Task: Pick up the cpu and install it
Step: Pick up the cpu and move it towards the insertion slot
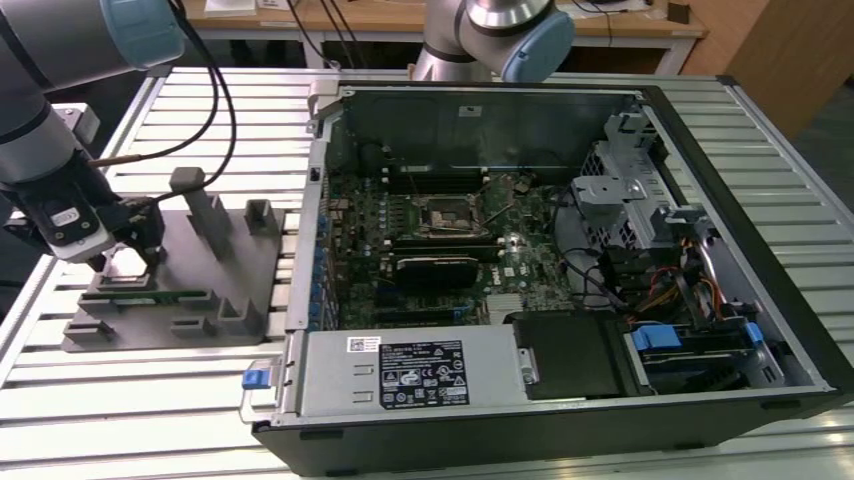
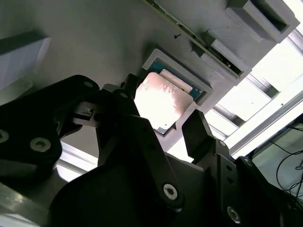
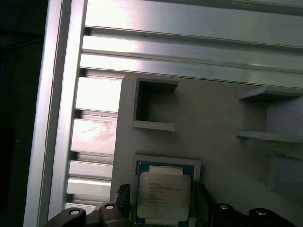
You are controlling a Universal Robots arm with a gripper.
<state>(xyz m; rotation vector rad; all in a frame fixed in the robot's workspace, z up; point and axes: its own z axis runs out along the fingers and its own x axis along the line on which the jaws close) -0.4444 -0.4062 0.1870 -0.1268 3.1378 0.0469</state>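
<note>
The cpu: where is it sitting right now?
The cpu lies in a recess of the grey fixture at the exterior view's left, beside the open computer case, with the gripper straddling it.

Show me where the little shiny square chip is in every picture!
Exterior view: the cpu lies in the grey fixture on the exterior view's left, under the gripper.
Second wrist view: the cpu sits in its recess between the black fingers.
First wrist view: the cpu sits in the same recess.
Shared landmark: the grey fixture.
</note>
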